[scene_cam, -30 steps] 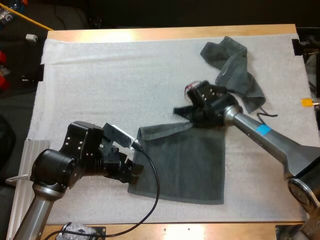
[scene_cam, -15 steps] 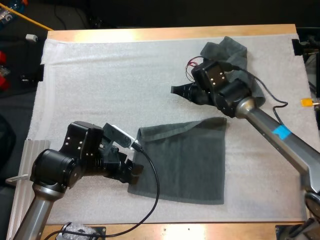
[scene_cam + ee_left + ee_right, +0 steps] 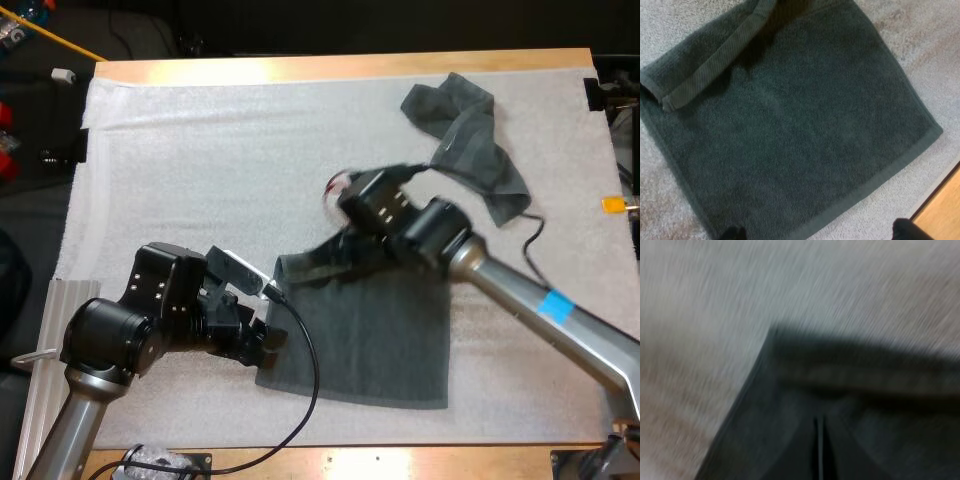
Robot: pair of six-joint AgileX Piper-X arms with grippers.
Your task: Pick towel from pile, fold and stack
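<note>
A wooden counter (image 3: 340,66) carries a white mat (image 3: 220,170) with a soft, pebbled surface that covers nearly all of it, leaving bare wood as a narrow band along the far side and another along the near side. A pale ribbed strip (image 3: 40,340) lies along the mat's left edge toward the near corner, and a crinkled clear plastic packet (image 3: 150,462) sits on the near wooden band. A small black block (image 3: 592,93) sits at the mat's far right corner, while a small white object (image 3: 63,74) and a slanting yellow rod (image 3: 60,38) lie off the counter beyond its far left corner.
</note>
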